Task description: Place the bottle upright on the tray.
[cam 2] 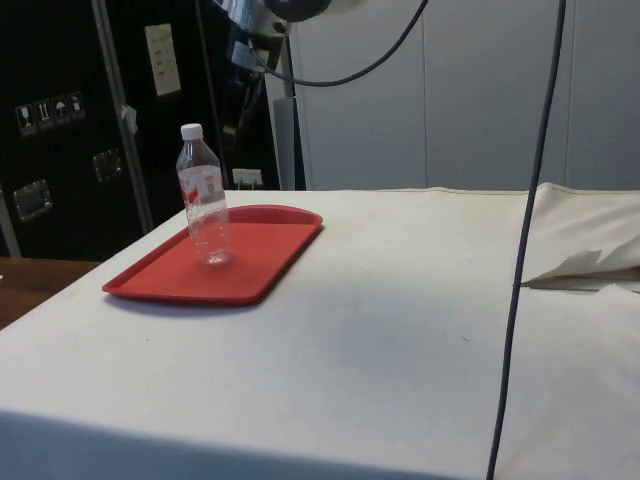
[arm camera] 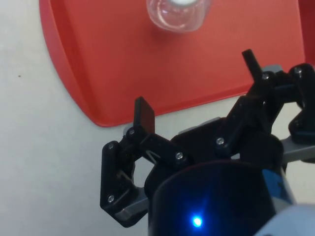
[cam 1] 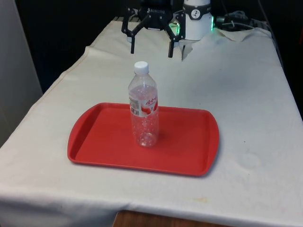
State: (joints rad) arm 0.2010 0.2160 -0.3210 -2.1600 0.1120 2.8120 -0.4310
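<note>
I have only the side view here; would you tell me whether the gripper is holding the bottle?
Observer: No. In the front view the gripper is open, with nothing between its fingers, and it is apart from the bottle.
Operator: Thank you. Where does it hang?
Observer: On the robot's side of the tray; the wrist view looks down past the fingers onto the tray's rim and the cloth beside it.
Operator: And is the bottle well in from the tray's ends?
Observer: Yes. In the front view it stands upright about midway between the tray's left and right ends.
</note>
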